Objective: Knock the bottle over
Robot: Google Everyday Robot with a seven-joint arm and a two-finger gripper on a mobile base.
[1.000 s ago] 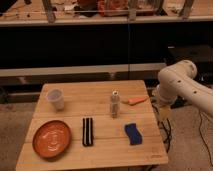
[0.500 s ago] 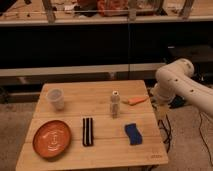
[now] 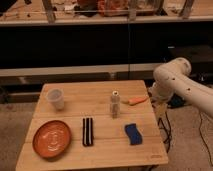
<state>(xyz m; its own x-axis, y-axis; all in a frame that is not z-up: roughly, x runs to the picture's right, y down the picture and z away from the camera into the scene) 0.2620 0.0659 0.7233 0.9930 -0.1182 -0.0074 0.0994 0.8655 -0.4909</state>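
The bottle [image 3: 115, 104] is small, slim and pale, with a narrower neck and a white cap. It stands upright near the middle of the wooden table [image 3: 100, 152]. My white arm [image 3: 175, 80] reaches in from the right. My gripper [image 3: 153, 97] hangs at the table's right edge, to the right of the bottle and apart from it. An orange carrot-like object [image 3: 136, 100] lies between the gripper and the bottle.
A translucent plastic cup [image 3: 56, 98] stands at the back left. An orange plate [image 3: 51, 138] lies at the front left. A black striped object [image 3: 87, 131] and a blue sponge [image 3: 133, 134] lie in front of the bottle. Dark shelving runs behind the table.
My arm has shifted slightly to the left, toward the table. The bottle and the other objects have not moved.
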